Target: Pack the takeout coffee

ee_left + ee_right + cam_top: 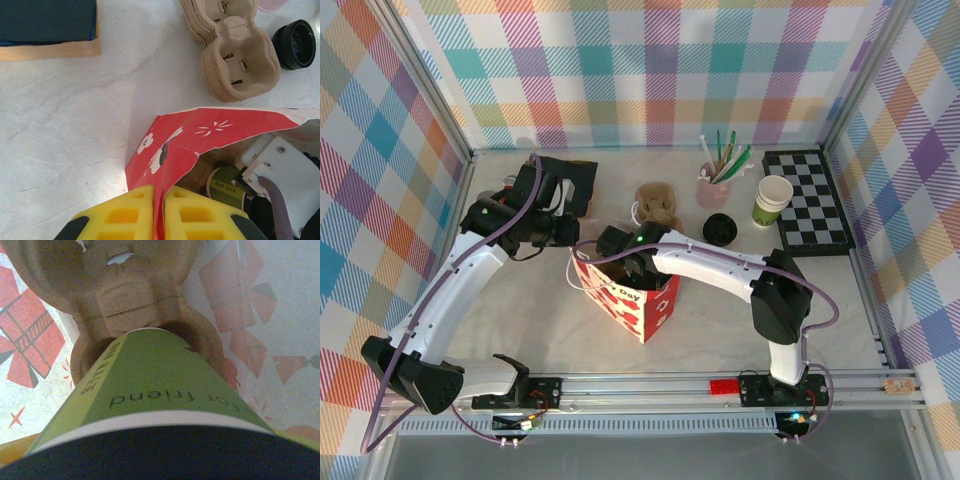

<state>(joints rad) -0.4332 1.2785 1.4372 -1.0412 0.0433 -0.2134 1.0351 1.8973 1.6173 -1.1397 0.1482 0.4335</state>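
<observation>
tabletop [720, 330] pale marble, walls [650, 70] plaid

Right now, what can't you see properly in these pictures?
- Left wrist view: the wall of the red flowered paper bag and the white plate on the right arm cover most of the green-banded paper cup.
- Top view: the cup sits hidden inside the bag, under the right pincer.
- Right wrist view: the cup's round black lid blocks the pincer's fingers, so gripping or not, I cannot tell.
</observation>
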